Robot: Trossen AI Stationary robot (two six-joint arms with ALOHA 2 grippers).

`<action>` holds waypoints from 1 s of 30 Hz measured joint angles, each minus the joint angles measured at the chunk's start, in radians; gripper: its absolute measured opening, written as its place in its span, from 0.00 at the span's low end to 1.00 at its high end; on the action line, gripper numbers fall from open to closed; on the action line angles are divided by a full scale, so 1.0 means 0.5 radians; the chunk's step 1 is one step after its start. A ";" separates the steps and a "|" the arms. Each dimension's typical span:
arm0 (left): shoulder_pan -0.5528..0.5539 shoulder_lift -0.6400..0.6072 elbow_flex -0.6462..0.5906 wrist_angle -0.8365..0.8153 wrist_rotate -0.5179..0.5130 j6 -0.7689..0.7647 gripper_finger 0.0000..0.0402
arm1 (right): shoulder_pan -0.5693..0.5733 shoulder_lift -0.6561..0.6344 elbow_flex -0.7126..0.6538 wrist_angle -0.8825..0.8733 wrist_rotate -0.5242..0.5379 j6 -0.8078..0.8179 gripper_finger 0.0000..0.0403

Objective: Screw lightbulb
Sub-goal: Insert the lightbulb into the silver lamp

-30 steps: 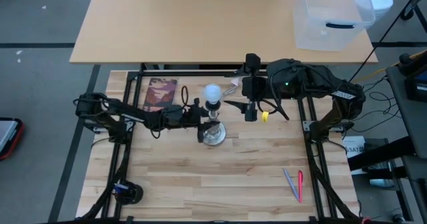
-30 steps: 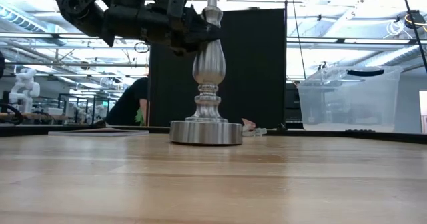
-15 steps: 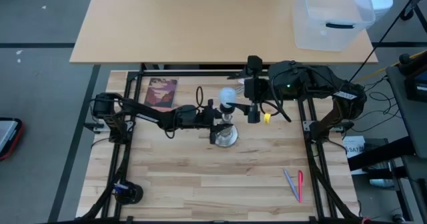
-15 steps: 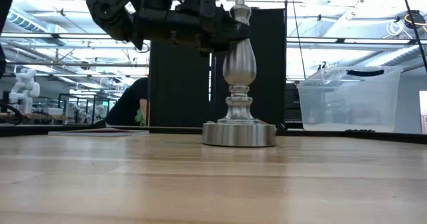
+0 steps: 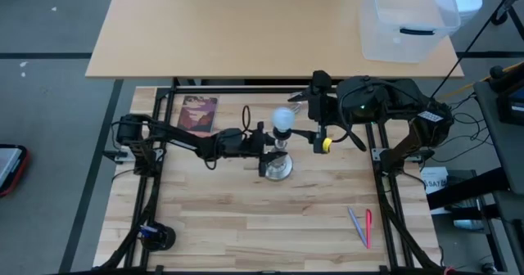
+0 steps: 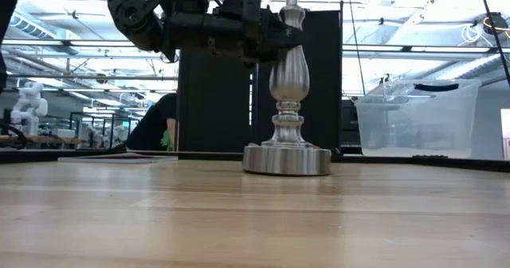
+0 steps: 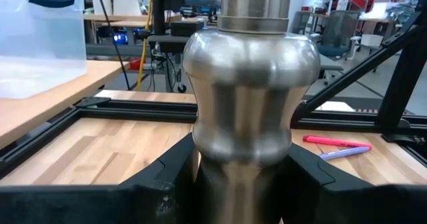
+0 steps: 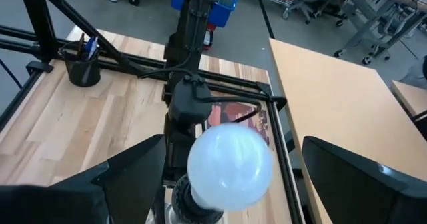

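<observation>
From above, the stand [image 5: 277, 166] is sitting near the middle of the worktop [image 5: 246, 218], somewhat toward the rear edge, with the bulb [image 5: 282, 118] sitting on top of it. The left gripper [image 5: 270, 149] is reaching in from the left edge and gripping the stand's post, its jaws about half closed on it. The right gripper [image 5: 304, 121] is hanging just to the right of the bulb, jaws spread wide and holding nothing. A clear bin [image 5: 407, 17] is standing on the far table [image 5: 246, 29] near its right rear corner; what is in it cannot be told. A black cup [image 5: 155, 236] is resting at the worktop's front left corner. Two pens [image 5: 361, 226] are lying near the front right corner, and a book [image 5: 196, 114] is lying by the rear edge, toward the left.

At table height, the stand [image 6: 287, 100] is standing upright, its round base flat on the worktop [image 6: 255, 220]. The left gripper [image 6: 275, 41] is clamping its upper post. The bin [image 6: 416, 116] is showing behind on the right.

From the left wrist, the dark fingers [image 7: 167, 184] are pressing both sides of the stand's [image 7: 250, 97] bulging post.

From the right wrist, the bulb [image 8: 229, 165] is sitting between the wide-open fingers [image 8: 127, 171], touching neither. The cup [image 8: 83, 64] is holding pens.
</observation>
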 joint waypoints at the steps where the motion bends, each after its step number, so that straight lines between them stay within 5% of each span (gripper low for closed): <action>1: 0.000 0.002 0.008 -0.003 0.000 0.002 0.39 | 0.001 0.000 0.000 0.013 0.000 0.000 0.86; 30: 0.026 0.059 0.038 -0.017 0.014 0.016 0.38 | 0.000 0.002 0.002 0.058 0.000 0.023 0.86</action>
